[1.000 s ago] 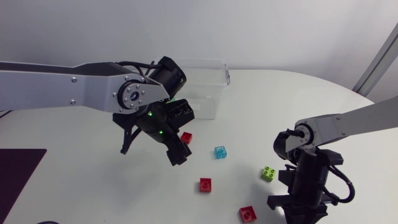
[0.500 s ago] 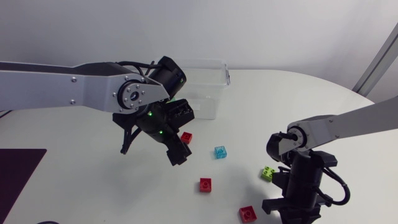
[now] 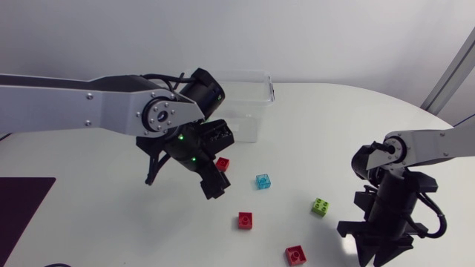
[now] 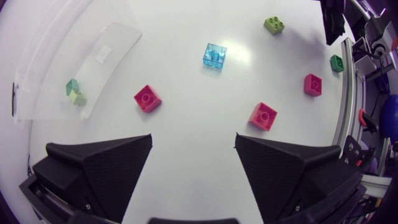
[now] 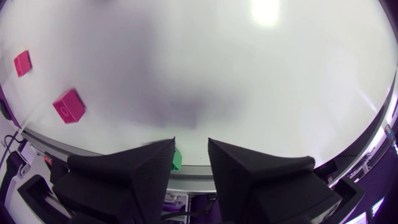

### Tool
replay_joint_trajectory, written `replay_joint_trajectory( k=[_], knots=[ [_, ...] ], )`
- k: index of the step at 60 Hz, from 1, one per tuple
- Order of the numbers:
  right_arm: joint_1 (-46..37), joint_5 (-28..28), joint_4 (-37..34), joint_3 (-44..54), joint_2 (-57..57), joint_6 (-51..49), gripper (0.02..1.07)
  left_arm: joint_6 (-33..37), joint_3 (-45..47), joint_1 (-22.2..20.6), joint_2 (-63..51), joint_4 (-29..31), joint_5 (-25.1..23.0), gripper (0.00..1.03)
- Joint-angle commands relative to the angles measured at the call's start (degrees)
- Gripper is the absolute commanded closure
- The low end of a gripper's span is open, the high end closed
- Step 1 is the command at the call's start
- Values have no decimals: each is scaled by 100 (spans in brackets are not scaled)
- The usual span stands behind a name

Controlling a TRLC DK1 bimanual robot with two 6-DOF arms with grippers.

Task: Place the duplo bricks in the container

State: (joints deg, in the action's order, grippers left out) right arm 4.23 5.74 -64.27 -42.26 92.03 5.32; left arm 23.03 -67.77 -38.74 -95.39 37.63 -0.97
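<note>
Pickup phase: hovering left gripper (image 4: 193,138), spread empty, near red brick (image 4: 147,98); poising right gripper (image 5: 191,142), slightly parted, over green brick (image 5: 176,159); needing descent, closing.

White table (image 3: 334,126); dark mat (image 3: 22,208), perhaps, near-left corner.

No text, number or sign can be read in any view. In the left wrist view, the clear container (image 4: 122,38) has a small pale sticker (image 4: 104,52) on its wall. Any print on it is too small to make out.
</note>
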Motion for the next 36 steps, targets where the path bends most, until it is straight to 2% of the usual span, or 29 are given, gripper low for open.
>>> replay_joint_trajectory(
  k=[1, 11, 22, 25, 36],
  knots=[
    [17, 59, -51, 69, 61, -163, 60, 132, 9, -72, 21, 69, 36, 10],
    [394, 490, -86, 69, 395, -277, 60, 150, -52, -72, 74, 166, 71, 10],
    [509, 490, -112, 60, 527, -312, 55, 220, 9, -2, 91, 175, 71, 10],
    [597, 455, -130, 51, 650, -330, 48, 229, 0, -2, 65, 166, 71, 10],
    [992, 499, -165, 51, 905, -418, 47, 220, -26, -37, 38, 166, 71, 10]
  ],
)
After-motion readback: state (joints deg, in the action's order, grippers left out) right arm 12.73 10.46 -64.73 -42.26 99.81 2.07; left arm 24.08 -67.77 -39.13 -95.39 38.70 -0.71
